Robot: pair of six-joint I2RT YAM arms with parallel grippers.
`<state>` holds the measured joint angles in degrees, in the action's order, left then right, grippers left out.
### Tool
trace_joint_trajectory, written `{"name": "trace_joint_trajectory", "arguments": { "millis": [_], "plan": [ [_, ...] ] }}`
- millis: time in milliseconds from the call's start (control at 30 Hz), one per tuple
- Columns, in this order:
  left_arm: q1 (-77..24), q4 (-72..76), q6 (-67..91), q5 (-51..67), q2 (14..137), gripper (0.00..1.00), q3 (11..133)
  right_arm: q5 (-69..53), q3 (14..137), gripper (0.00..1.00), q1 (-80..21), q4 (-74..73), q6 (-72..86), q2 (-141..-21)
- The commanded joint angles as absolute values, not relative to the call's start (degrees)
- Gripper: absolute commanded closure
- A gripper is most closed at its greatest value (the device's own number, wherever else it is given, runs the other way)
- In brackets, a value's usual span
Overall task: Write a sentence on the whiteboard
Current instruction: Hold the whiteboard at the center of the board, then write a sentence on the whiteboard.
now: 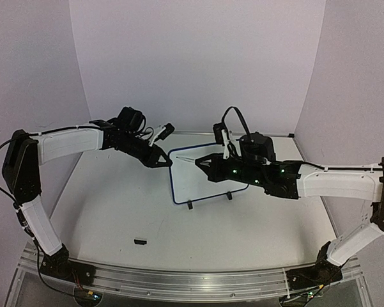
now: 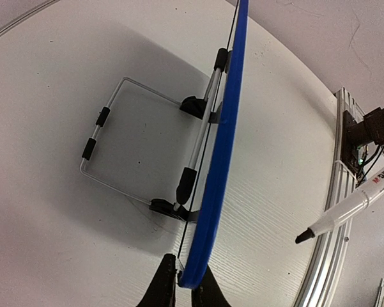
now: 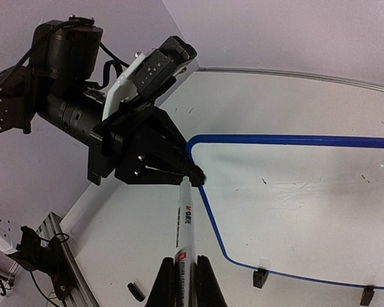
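The whiteboard [image 3: 294, 192] is blank (writing all ahead); left hand [image 2: 185, 276] clamps its rim, right hand [image 3: 184, 268] clamps the marker [image 3: 185, 224].

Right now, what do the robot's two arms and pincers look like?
The left arm and right arm have long white boxy shells joined by black joints. The left gripper and right gripper are black wedges tapering to two thin fingers. Black cables loop over the wrists, and green lights glow on the right one.
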<state>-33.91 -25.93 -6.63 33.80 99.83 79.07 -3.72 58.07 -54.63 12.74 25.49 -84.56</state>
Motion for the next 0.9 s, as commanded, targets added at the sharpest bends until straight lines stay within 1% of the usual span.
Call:
{"name": "trace_joint_trajectory", "arguments": {
  "millis": [0,200,867],
  "plan": [
    [-33.84,-24.71,-8.04,33.25,100.21,0.94,80.59,-1.89,61.21,1.00,-54.48,14.68,24.71,-86.04],
    [-33.84,-24.87,-8.71,33.11,100.02,1.00,80.51,-1.32,62.08,1.00,-54.41,14.68,24.70,-87.21],
    [-34.67,-25.86,-10.19,31.89,100.18,1.00,80.50,-0.53,63.48,1.00,-54.45,15.39,25.02,-89.81]
  ]
}}
